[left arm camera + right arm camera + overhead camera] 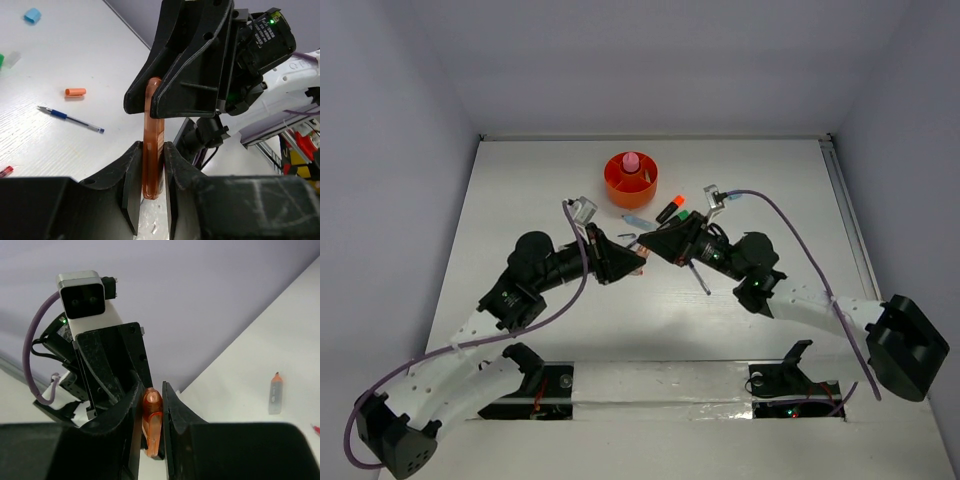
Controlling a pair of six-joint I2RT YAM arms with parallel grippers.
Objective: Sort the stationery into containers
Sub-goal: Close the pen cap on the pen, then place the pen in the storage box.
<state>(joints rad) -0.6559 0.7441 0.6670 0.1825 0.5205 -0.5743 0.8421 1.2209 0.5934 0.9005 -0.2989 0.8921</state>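
A translucent orange cap with a clip (pixel 152 142) is clamped from both ends, above the table. My left gripper (pixel 152 172) is shut on its near end. My right gripper (pixel 154 100) is shut on the far end. In the right wrist view the same orange cap (pixel 152 417) sits between the right gripper's (pixel 151 407) jaws, with the left gripper (pixel 112 375) behind it. From above, the two grippers (pixel 636 263) (pixel 656 246) meet tip to tip in mid-table. The round orange cup (pixel 645 189) stands beyond them and holds a pink bottle-like piece (pixel 631 161).
Near the cup lie a light-blue piece (pixel 638 218), an orange-tipped dark marker (pixel 670 208) and a green one (pixel 681 215). A dark pen (pixel 701 279) lies under the right arm. The left wrist view shows a blue pen (pixel 70 119), an orange cap (pixel 75 92) and a light-blue cap (pixel 32 15).
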